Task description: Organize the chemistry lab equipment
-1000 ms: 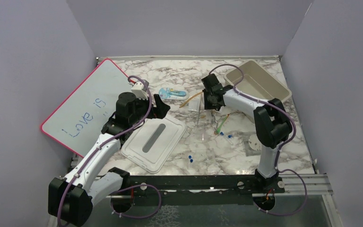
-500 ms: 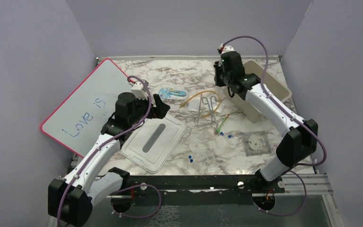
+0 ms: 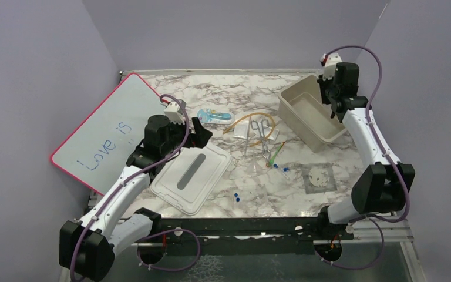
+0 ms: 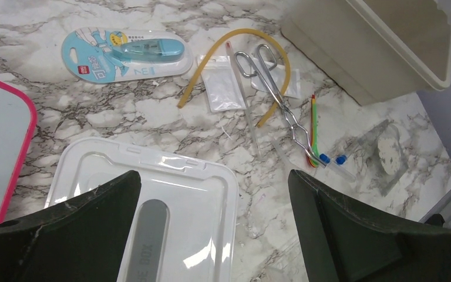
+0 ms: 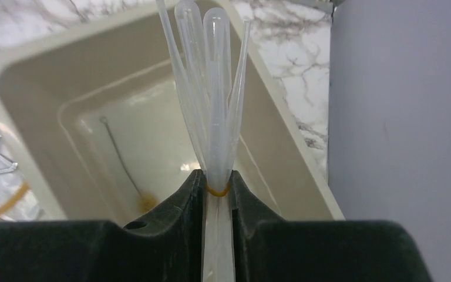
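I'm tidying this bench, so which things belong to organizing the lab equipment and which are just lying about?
Job: pipette bundle in right hand, beige bin, amber tubing, forceps, green stick, blue-capped vials.
Lying about: whiteboard, correction tape pack.

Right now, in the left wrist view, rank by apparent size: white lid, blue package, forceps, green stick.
Largest: white lid, partly cropped.
Next: blue package and forceps, alike in length; the package is broader.
Smallest: green stick.

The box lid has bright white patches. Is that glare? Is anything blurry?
Left wrist view: yes, light glints off the glossy lid, washing out patches. Right wrist view: the pipettes held close to the lens look soft, and the bin shines a little inside. Top view: even light.
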Robot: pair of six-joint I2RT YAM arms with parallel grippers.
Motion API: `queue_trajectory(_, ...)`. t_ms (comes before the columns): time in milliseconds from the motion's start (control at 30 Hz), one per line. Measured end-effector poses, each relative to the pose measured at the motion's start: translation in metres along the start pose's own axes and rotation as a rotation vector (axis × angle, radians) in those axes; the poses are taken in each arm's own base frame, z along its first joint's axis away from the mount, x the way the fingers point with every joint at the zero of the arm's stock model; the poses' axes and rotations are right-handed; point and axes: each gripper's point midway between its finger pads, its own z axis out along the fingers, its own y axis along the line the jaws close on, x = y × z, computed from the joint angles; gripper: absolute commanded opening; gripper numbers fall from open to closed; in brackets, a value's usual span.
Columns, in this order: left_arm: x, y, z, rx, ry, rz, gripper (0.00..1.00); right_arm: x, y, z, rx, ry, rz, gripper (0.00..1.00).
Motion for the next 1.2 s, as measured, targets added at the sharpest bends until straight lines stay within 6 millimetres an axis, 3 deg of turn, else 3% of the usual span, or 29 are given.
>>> queue_trajectory(167, 0.015, 0.002, 0.010, -0.004, 0.056, -0.003, 0.99, 0.048, -0.001, 0.027, -0.071, 0.110, -0.093, 0.18)
queue_trajectory(400, 0.023, 0.004, 0.015, -0.006, 0.086, -0.009, 0.99, 0.104, 0.028, 0.063, -0.222, 0.263, -0.173, 0.21)
queue_trajectory(600, 0.017, -0.002, 0.025, 0.013, 0.097, -0.009, 0.99, 0.148, 0.044, 0.084, -0.292, 0.399, -0.205, 0.37)
queue_trajectory(667, 0.012, -0.003, 0.029, 0.015, 0.091, -0.012, 0.99, 0.155, 0.047, 0.084, -0.309, 0.422, -0.210, 0.49)
queue_trajectory(833, 0.006, -0.005, 0.038, 0.026, 0.089, -0.017, 0.99, 0.153, 0.048, 0.081, -0.317, 0.435, -0.189, 0.54)
queue_trajectory(1033, -0.001, -0.007, 0.041, 0.034, 0.085, 0.015, 0.99, 0.116, 0.041, 0.080, -0.271, 0.381, -0.083, 0.55)
queue_trajectory(1200, -0.002, -0.008, 0.041, 0.042, 0.085, 0.033, 0.99, 0.085, 0.039, 0.060, -0.263, 0.332, 0.014, 0.49)
